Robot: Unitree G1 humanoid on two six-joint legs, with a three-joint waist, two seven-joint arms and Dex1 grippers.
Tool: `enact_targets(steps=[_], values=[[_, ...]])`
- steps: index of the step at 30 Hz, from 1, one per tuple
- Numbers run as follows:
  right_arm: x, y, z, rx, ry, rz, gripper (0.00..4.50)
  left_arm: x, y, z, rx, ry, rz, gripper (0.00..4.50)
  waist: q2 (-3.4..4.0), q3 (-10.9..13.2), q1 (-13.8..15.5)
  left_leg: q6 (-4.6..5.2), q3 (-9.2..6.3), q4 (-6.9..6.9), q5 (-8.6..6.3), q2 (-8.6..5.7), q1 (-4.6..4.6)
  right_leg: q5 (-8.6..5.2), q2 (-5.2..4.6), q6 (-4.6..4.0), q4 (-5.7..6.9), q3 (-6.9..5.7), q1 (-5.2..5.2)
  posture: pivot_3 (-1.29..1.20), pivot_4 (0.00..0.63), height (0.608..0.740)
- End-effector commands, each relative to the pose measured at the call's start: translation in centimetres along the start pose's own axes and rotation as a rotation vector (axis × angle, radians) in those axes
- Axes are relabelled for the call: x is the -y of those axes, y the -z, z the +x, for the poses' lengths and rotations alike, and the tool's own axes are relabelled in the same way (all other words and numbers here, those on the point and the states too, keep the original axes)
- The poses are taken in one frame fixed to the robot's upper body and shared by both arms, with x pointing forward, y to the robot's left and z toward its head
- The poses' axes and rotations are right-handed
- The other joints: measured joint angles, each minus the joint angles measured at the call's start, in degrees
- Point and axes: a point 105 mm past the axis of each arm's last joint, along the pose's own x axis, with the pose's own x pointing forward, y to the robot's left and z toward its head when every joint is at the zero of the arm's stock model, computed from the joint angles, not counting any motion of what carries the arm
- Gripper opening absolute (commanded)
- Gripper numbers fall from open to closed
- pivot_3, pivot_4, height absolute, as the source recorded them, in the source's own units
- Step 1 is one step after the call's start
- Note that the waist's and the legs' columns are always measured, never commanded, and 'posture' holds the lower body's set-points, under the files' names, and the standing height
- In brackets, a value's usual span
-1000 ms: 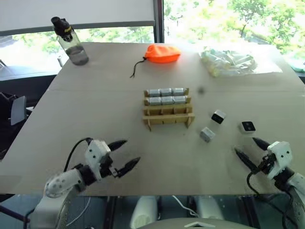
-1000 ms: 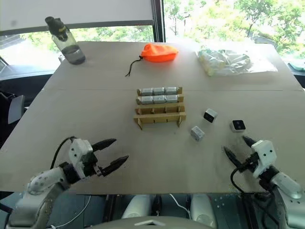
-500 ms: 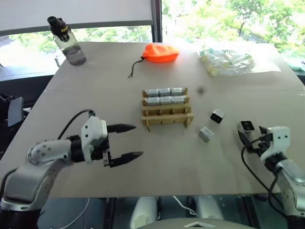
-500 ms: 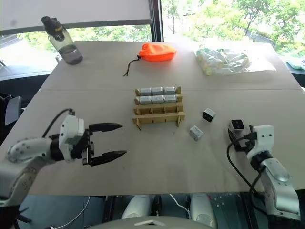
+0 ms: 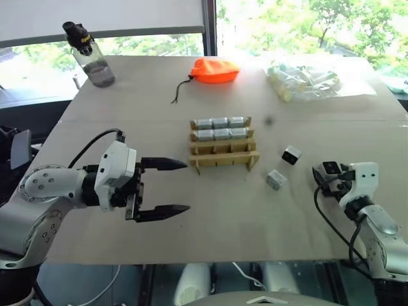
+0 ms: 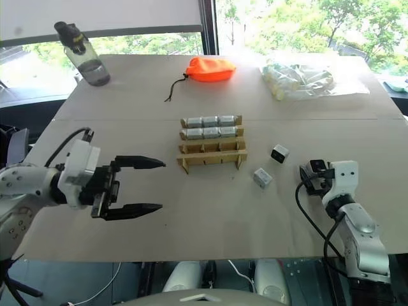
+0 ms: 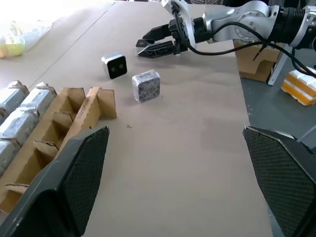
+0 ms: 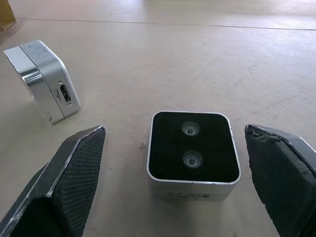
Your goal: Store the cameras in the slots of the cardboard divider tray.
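The cardboard divider tray (image 5: 224, 157) sits mid-table, its two far rows filled with cameras (image 5: 221, 123) and its near row empty. Three loose cameras lie to its right: one black face up (image 5: 291, 155), one grey (image 5: 276, 179), and one (image 8: 193, 147) lying between the spread fingers of my right gripper (image 5: 330, 173), which is open and not touching it. My left gripper (image 5: 185, 186) hovers left of the tray, pointing toward it, open and empty. The left wrist view shows the tray (image 7: 64, 118), two loose cameras (image 7: 146, 86) and the right gripper (image 7: 155, 42) beyond them.
A water bottle (image 5: 91, 54) stands at the far left corner. An orange pouch (image 5: 217, 70) and a clear bag of pale items (image 5: 306, 81) lie along the far edge. Cardboard boxes (image 7: 252, 54) sit beyond the table's right side.
My left gripper rose and swung round to point right toward the tray. My right gripper moved forward until its fingers straddle the rightmost loose camera. The cameras and tray stayed put.
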Motion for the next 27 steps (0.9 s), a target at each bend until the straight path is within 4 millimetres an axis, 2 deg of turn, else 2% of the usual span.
enact_targets(steps=[1, 6, 14, 17, 18, 19, 20, 21, 27], values=[[-0.1, -0.4, -0.4, 0.011, 0.010, -0.011, 4.47, 0.2, -0.9, -0.1, -0.009, 0.009, 0.044, 4.50, 0.00, 0.00, -0.03, 0.00, 0.00, 0.00, 0.00, 0.00, 0.00, 0.00, 0.00, 0.00, 0.00, 0.00, 0.00, 0.00, 0.150, 0.740], [0.1, 0.2, -0.8, -0.007, 0.043, 0.006, 4.47, 0.3, -0.9, 0.2, -0.006, 0.008, 0.041, 4.50, 0.01, 0.01, -0.03, -0.01, 0.00, -0.01, 0.00, 0.02, -0.01, 0.00, 0.03, 0.00, -0.01, 0.00, -0.01, 0.00, 0.150, 0.740], [0.3, -0.5, -0.4, 0.028, 0.062, 0.015, 4.47, 0.1, -1.1, 0.2, -0.002, 0.007, 0.037, 4.50, 0.01, 0.02, -0.05, -0.04, 0.01, -0.01, 0.02, 0.01, 0.01, 0.00, 0.04, 0.00, 0.01, 0.02, 0.00, 0.00, 0.150, 0.740], [0.3, -0.6, -0.4, 0.035, 0.067, 0.014, 3.67, 0.1, -1.0, 0.2, -0.003, 0.007, 0.036, 4.50, 0.01, 0.02, -0.04, -0.04, 0.00, -0.01, 0.02, 0.01, 0.01, 0.00, 0.06, 0.00, 0.01, 0.02, -0.01, 0.00, 0.150, 0.740], [0.4, -0.6, -0.4, 0.039, 0.074, 0.006, 3.16, 0.1, -1.0, 0.2, -0.004, 0.007, 0.036, 4.50, 0.01, 0.02, -0.04, -0.04, 0.01, -0.01, 0.02, 0.01, 0.00, 0.00, 0.06, 0.00, 0.00, 0.02, -0.01, 0.00, 0.150, 0.740], [0.5, -0.6, -0.5, 0.041, 0.082, -0.002, 2.85, 0.1, -1.0, 0.2, -0.006, 0.007, 0.035, 4.50, 0.01, 0.02, -0.05, -0.04, 0.01, -0.01, 0.02, 0.02, 0.00, 0.00, 0.06, 0.00, 0.00, 0.03, -0.01, 0.00, 0.150, 0.740], [0.5, -0.5, -0.6, 0.038, 0.085, -0.002, 2.25, 0.1, -0.9, 0.1, -0.008, 0.006, 0.033, 4.50, 0.01, 0.02, -0.06, -0.04, 0.02, -0.01, 0.02, 0.01, 0.00, 0.00, 0.05, 0.00, 0.00, 0.03, -0.01, 0.00, 0.150, 0.740], [0.5, -0.4, -0.7, 0.035, 0.087, -0.003, 1.92, 0.1, -0.8, 0.1, -0.010, 0.006, 0.031, 4.50, 0.01, 0.02, -0.06, -0.04, 0.02, -0.01, 0.02, 0.01, 0.00, 0.00, 0.05, 0.00, 0.00, 0.03, -0.01, 0.00, 0.150, 0.740], [1.1, -0.9, -0.8, 0.057, 0.112, -0.006, 1.88, -0.3, -0.9, -0.1, 0.015, -0.009, 0.026, 4.50, 0.01, 0.02, 0.00, -0.05, 0.01, -0.01, 0.03, 0.02, 0.01, 0.00, 0.05, 0.00, 0.01, 0.02, -0.01, 0.00, 0.150, 0.740]])
